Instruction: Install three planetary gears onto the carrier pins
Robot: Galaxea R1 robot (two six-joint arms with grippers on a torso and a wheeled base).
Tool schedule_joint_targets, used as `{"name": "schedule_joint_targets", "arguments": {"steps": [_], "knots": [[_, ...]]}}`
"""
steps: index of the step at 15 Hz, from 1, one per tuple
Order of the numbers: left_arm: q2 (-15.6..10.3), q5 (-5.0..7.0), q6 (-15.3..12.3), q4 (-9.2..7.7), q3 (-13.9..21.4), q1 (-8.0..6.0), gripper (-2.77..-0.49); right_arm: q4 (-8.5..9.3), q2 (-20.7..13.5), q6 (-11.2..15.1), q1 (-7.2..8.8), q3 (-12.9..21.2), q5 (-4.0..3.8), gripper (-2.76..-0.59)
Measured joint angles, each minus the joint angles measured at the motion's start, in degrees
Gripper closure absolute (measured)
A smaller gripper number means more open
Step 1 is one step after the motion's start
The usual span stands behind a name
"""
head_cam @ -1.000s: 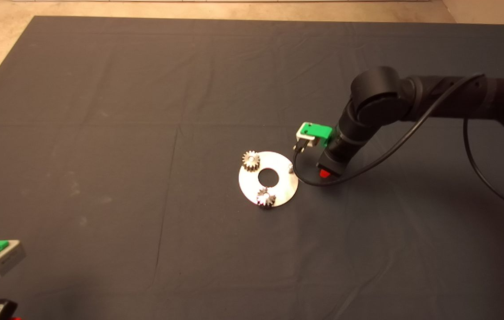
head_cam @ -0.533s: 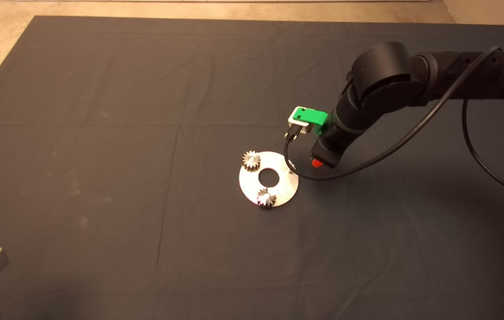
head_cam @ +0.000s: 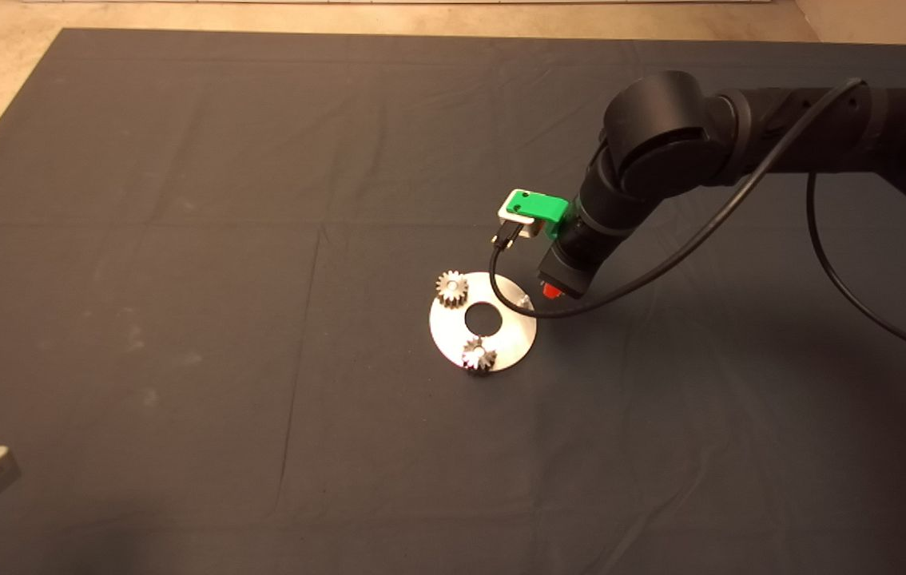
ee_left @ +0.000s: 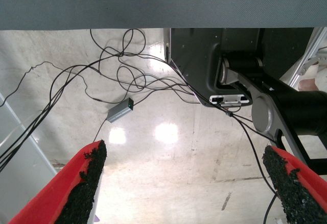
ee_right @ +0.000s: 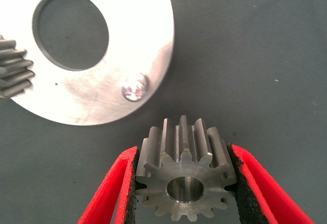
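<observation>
Right hand point(ee_right: 181, 183) shifted plateward; held gear point(ee_right: 184, 175) wholly in frame.

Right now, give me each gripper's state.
Left gripper: jaws open, holding nothing, parked off the mat's near left edge.
Right gripper: jaws shut on the third planetary gear, beside the bare carrier pin.

I see dim, even overhead light on the dark mat point(head_cam: 181, 200), a soft shadow below the right arm point(head_cam: 741, 144), glare on the round plate point(ee_right: 138, 40) and on the pale floor point(ee_left: 168, 132), and a blurred gear point(ee_right: 13, 73) at the right wrist view's edge.
</observation>
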Motion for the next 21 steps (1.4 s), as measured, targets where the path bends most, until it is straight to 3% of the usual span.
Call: {"name": "schedule_joint_targets", "arguments": {"steps": [2,5,8,11,16,21], "knots": [[-0.12,0.01,0.46,0.00,0.00,-0.01,-2.17,1.26,1.88,0.00,0.00,-1.55,-0.06,-1.07],[-0.17,0.01,0.75,0.00,0.00,0.00,-2.17,3.31,4.00,-0.02,-0.01,-4.96,0.54,-1.07],[-0.26,0.01,0.80,0.01,0.00,0.00,-2.17,4.46,4.39,-0.03,-0.02,-6.89,-0.02,-1.07],[-0.28,0.01,0.84,0.01,0.00,0.00,-2.17,5.36,5.66,-0.02,-0.10,-7.22,0.22,-1.07],[-2.06,-0.01,1.33,0.01,0.00,-0.01,-2.17,5.73,5.83,-0.05,-0.52,-7.42,0.13,-1.07],[-5.01,0.00,4.19,0.01,0.00,-0.01,-2.17,5.86,5.96,-0.05,-0.55,-7.39,0.13,-1.07]]}}
